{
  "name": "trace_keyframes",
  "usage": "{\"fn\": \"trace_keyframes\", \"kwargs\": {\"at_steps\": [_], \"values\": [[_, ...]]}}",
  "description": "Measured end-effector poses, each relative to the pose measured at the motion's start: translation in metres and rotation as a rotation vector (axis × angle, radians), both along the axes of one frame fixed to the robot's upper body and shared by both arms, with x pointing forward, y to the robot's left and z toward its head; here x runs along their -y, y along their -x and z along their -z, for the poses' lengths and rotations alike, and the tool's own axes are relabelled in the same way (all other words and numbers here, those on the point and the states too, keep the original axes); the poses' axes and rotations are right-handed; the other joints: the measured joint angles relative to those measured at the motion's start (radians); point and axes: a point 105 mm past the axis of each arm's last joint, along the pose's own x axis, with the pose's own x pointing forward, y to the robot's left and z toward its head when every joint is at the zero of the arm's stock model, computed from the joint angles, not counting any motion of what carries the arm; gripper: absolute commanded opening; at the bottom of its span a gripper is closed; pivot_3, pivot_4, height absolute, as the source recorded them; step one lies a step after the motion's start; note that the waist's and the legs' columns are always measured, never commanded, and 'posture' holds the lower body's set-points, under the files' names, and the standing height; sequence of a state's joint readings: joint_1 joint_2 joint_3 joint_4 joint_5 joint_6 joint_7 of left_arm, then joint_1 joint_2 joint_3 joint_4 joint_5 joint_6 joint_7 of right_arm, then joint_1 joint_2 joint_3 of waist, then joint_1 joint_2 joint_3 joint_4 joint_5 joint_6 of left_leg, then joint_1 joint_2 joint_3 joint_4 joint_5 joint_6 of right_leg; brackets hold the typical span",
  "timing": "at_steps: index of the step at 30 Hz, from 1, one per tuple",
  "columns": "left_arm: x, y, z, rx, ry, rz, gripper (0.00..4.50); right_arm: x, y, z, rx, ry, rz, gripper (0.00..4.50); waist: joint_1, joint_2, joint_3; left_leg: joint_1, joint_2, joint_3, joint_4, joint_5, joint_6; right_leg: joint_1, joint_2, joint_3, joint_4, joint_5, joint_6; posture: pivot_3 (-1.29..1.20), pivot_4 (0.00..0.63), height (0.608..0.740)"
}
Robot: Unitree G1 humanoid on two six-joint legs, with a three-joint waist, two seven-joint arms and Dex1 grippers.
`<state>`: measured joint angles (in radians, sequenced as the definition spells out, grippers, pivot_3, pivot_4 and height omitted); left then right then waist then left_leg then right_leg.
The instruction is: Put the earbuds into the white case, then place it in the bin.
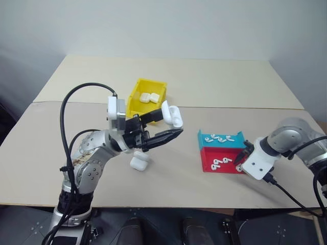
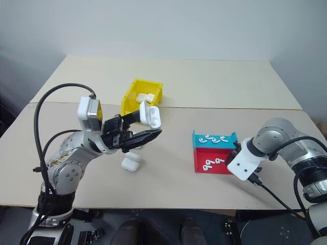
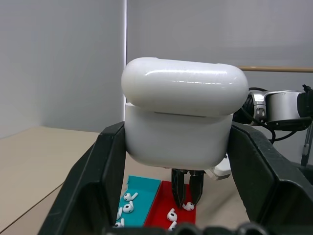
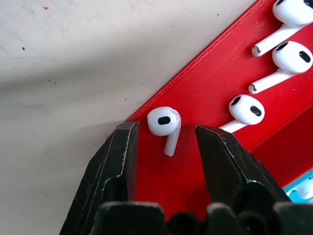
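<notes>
— Clamping the white case (image 3: 182,117), lid ajar, in the left gripper (image 1: 162,126), raised beside the bin (image 1: 146,96).
— And right gripper (image 4: 166,142)? 
— Parted, straddling one earbud (image 4: 164,122) on the red tray (image 4: 220,83).

cases (image 1: 174,115): 4 | trays (image 1: 220,159): 2 | bin (image 1: 134,98): 1

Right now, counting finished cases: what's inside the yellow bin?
Two white cases lie side by side on the yellow bin's floor. Its near wall may hide more.
</notes>
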<state>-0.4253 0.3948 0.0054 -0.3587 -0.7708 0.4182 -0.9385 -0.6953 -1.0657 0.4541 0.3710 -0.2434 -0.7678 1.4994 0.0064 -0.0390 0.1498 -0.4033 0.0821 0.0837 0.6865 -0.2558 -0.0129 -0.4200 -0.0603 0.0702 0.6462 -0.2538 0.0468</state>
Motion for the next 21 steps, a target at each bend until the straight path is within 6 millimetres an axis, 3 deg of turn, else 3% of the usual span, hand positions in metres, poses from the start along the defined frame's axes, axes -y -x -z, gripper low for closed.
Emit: {"fn": "trace_keyframes", "kwargs": {"at_steps": [8,11,14,21], "values": [[0.0001,0.0017,-0.0017,0.01,-0.002,-0.005,2.81,-0.0006,0.0002,0.0013,-0.005,-0.001,0.0,2.27,0.0,0.0,0.0,0.0,0.0,0.0,0.0,0.0,0.0,0.0,0.0,0.0,0.0,0.0,0.0,0.0,0.15,0.74],[0.0,0.0025,-0.002,0.011,-0.001,-0.004,2.81,-0.0005,0.0005,0.0016,-0.008,0.001,0.001,1.66,0.0,0.0,0.0,0.0,0.0,0.0,0.0,0.0,0.0,0.0,0.0,0.0,0.0,0.0,0.0,0.0,0.15,0.74],[-0.0015,0.0023,-0.0008,0.004,0.001,-0.01,2.81,-0.0014,0.0005,0.0024,-0.012,-0.001,0.0,0.75,-0.001,0.0,0.0,0.0,0.0,0.0,0.0,0.0,0.0,0.0,0.0,0.0,0.0,0.0,0.0,0.0,0.15,0.74],[-0.0029,0.0017,-0.0016,0.004,0.003,-0.018,2.81,-0.0026,0.0004,0.0027,-0.015,-0.007,0.003,0.64,-0.001,0.0,0.0,0.001,0.0,0.0,0.0,0.0,0.0,0.001,0.0,0.0,0.0,0.0,0.0,0.0,0.15,0.74]]}}
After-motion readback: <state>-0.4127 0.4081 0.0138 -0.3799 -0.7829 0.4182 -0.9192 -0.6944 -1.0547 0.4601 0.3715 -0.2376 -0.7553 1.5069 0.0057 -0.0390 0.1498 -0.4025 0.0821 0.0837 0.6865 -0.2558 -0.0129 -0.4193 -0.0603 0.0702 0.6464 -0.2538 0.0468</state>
